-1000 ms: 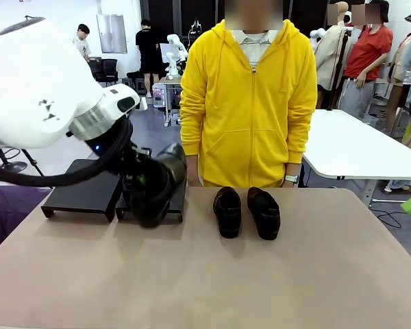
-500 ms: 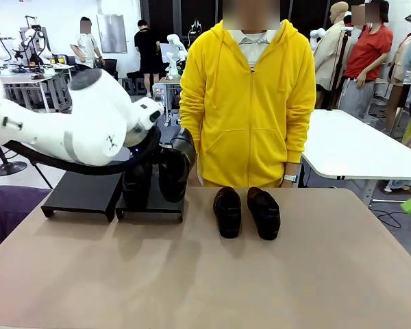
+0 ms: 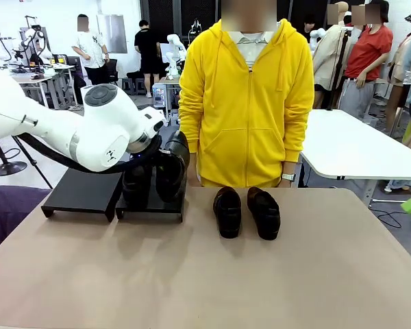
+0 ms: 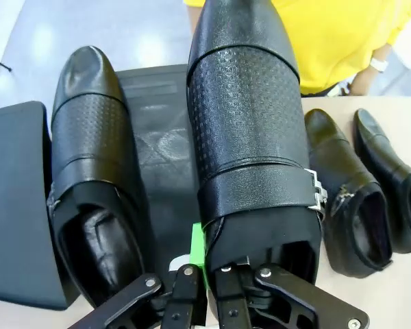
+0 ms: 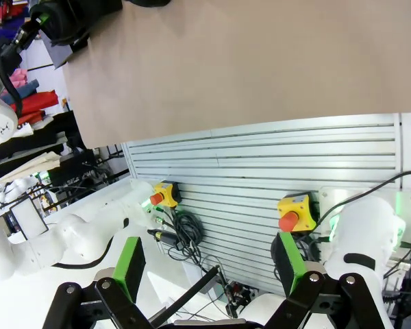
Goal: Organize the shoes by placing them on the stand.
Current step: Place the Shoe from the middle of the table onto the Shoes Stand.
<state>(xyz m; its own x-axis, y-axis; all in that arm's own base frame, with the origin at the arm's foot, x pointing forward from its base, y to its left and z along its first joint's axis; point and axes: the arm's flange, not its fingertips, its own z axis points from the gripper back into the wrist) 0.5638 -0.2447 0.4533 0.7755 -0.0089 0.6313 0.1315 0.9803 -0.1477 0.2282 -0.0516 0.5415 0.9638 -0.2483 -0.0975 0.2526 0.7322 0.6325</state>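
Glossy black shoe (image 4: 250,137), clamped at its heel by the left tool (image 4: 209,266), has moved down over the right section of the stand (image 3: 82,194), close beside 1 placed shoe (image 4: 89,151). 2 shoes (image 3: 227,211) wait on the surface (image 3: 205,274); the left section lies free. The right tool (image 5: 209,274) hangs released.

We find the stand (image 3: 82,193) far left on the desk (image 3: 205,274); first shoe (image 3: 135,186) on its right section, second shoe (image 3: 172,168) tilted beside it; third shoe (image 3: 227,212) and fourth shoe (image 3: 264,213) side by side rightward.
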